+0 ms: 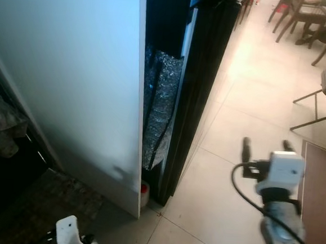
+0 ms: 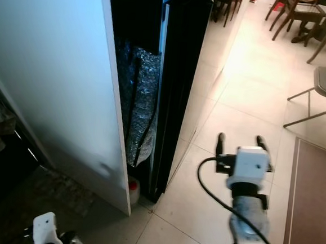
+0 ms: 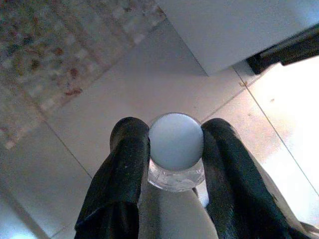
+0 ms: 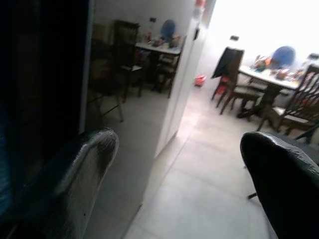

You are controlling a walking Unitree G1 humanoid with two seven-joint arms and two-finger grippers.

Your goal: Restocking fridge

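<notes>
The left gripper [image 3: 172, 149] hangs low over the tiled floor [image 1: 236, 128], just short of the fridge's bottom corner. Its jaws are closed on a clear bottle [image 3: 175, 172] with a pale round cap [image 3: 175, 141]; the two black fingers [image 3: 124, 169] press against the cap from either side. In the left eye view only the white wrist housing of this arm is visible at the lower edge of the frame.

The right gripper [image 1: 265, 146] is raised over the floor to the right of the fridge, well apart from it. Its jaws stand open and hold nothing, with floor showing between the fingertips. A black cable [image 1: 245, 190] loops from the wrist housing down along the silver forearm.

The white fridge door [image 1: 70, 81] stands open, its edge toward the camera. Behind it a dark gap shows crinkled silver foil-like material [image 1: 162, 93] and the black cabinet side [image 1: 203, 74]. A small white container with a red band [image 1: 144, 193] sits on the floor at the foot of the gap.

Dining chairs [image 1: 304, 17] stand at the far right; a brown mat [image 1: 321, 196] lies at the right edge.
</notes>
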